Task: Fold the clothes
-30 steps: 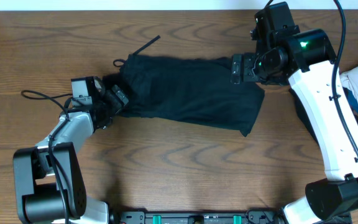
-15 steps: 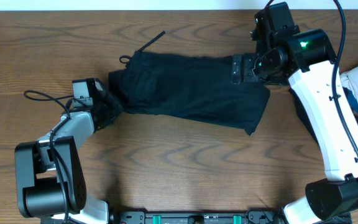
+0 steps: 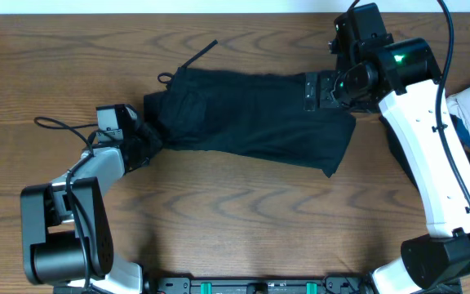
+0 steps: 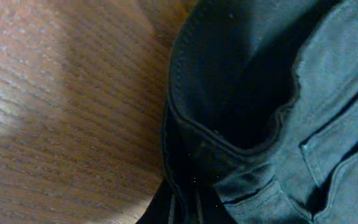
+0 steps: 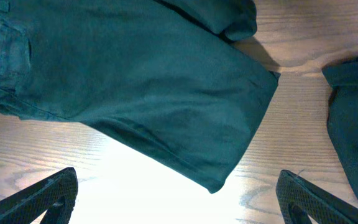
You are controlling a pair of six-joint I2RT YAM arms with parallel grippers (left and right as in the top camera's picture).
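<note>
Since a second ago the left gripper has pressed its jaws together at the left end of the black garment. It is apparently pinching the waistband, though the wrist view is too dark to be sure. The garment lies spread across the middle of the table, shifted slightly rightward. Over its right end, the right gripper hovers with jaws spread wide.
</note>
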